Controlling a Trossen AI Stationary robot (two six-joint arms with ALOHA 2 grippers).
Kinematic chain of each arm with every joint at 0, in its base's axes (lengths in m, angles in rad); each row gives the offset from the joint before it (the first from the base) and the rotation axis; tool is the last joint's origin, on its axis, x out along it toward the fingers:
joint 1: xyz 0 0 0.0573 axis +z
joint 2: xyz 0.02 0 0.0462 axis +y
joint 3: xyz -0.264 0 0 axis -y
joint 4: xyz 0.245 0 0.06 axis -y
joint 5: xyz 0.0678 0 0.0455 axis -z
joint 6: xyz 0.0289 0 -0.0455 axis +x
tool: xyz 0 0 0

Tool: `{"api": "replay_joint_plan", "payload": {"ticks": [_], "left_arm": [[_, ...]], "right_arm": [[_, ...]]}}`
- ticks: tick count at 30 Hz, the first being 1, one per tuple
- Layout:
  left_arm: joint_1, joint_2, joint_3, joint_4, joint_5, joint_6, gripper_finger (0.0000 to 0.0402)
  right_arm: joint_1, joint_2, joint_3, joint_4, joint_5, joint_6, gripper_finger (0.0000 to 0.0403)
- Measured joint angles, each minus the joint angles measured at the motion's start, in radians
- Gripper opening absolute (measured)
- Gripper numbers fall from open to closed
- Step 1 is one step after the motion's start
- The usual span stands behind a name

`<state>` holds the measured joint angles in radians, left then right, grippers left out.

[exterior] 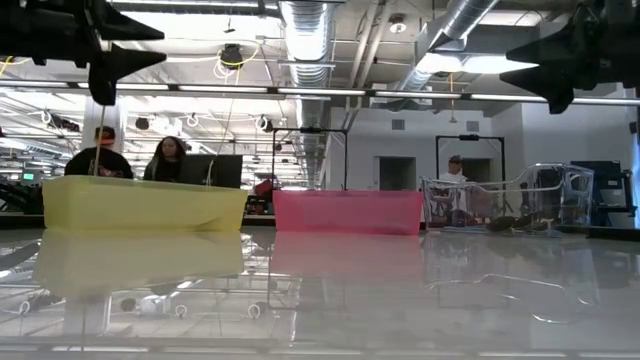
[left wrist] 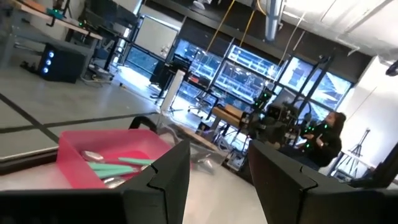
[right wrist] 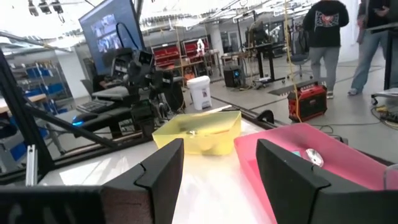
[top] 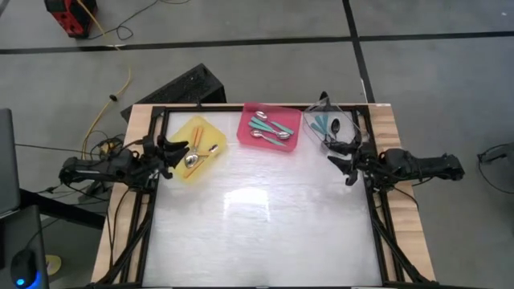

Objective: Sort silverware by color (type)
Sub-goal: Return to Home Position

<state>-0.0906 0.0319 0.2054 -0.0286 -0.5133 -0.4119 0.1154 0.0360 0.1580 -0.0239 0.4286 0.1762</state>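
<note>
your left arm (top: 112, 164) lies stretched level from the left edge of the bench (top: 265, 233), pointing inward. the left jaws hang high over the left edge of the yellow tray (top: 201, 127), spread apart with nothing between them. your right arm (top: 409, 164) mirrors it from the right edge. the right jaws hang high just beside the clear tray (top: 347, 116), also parted and empty. all the spoons lie in trays along the bench's far side: orange-handled spoons (top: 201, 154) in the yellow tray, teal-handled spoons (top: 269, 128) in the pink tray (top: 250, 111), bluish-handled spoons (top: 324, 124) in the clear tray. a person (right wrist: 328, 28) beyond the bench wears a dark top whose light print is too blurred to read.
</note>
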Motion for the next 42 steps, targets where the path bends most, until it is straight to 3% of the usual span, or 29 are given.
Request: {"api": "replay_joint_plan", "payload": {"ticks": [11, 15, 22, 42], "left_arm": [[0.0, 0.0, -0.132, 0.187, 0.019, -0.008, 0.0148], [0.0, 0.0, -0.146, 0.18, 0.018, -0.009, 0.0148], [0.0, 0.0, -0.146, 0.178, 0.032, -0.015, 0.0148], [0.0, 0.0, -0.146, 0.114, -0.009, 0.02, 0.0148]], "right_arm": [[0.0, 0.0, 0.0, -0.001, 0.0, -0.027, 0.0227], [0.0, 0.005, -0.006, -0.031, 0.0, -0.042, 0.0227], [0.0, 0.0, -0.149, 0.165, -0.01, -0.078, 0.0227], [-0.006, 0.004, -0.149, 0.148, -0.011, -0.046, 0.0227]]}}
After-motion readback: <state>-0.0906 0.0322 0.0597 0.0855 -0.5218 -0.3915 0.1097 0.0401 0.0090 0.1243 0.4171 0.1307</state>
